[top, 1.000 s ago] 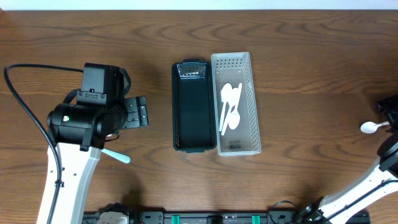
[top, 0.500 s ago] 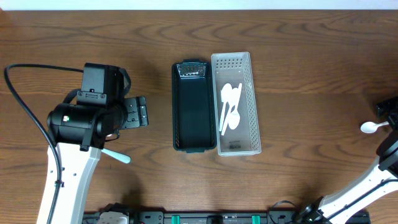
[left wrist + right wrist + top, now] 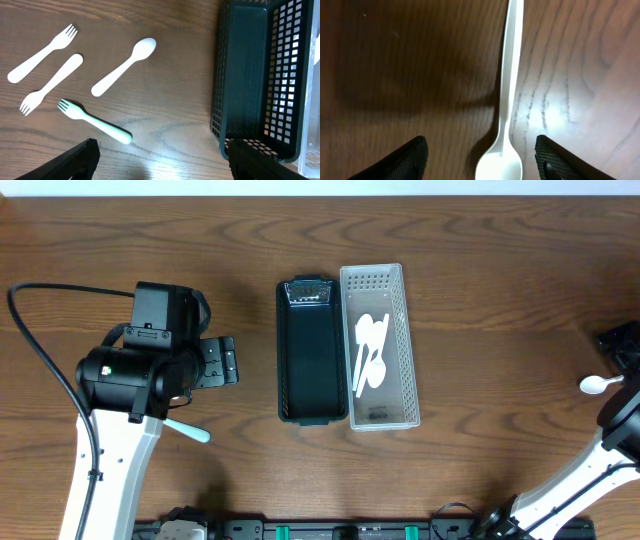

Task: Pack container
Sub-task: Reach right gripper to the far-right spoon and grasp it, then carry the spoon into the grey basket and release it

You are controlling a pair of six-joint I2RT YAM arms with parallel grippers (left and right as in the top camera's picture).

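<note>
1. While the task is packing cutlery, the two bins sit side by side mid-surface (image 3: pixel 480 260), where either arm can reach them. The black bin (image 3: pixel 312 350) looks empty. The white bin (image 3: pixel 380 345) touches its right side and already holds the packed spoons (image 3: pixel 370 352).
2. The right hand (image 3: pixel 482 159) hangs low over a lone spoon (image 3: pixel 512 75) near the right edge, well apart from the bins. Its fingers (image 3: pixel 400 160) are spread with nothing between them but air, one on each side of the handle. I judge this straddle is there to line up a pinch across the narrow handle.
3. The left hand (image 3: pixel 160 160) is likewise spread wide and empty. It hovers over loose cutlery lying left of the black bin: two white forks (image 3: pixel 42 47), a left spoon (image 3: pixel 124 67) and a green fork (image 3: pixel 95 121). None of these touch one another, which leaves room to pick them singly.
4. Only spoons show in the white bin, so the pieces seem to be sorted by kind. The forks are probably meant for the black bin, though that is a guess.
5. The lone spoon lies flat on the surface. A flat, thin handle gives little to hold, so it may slide or tip as the fingers close.
</note>
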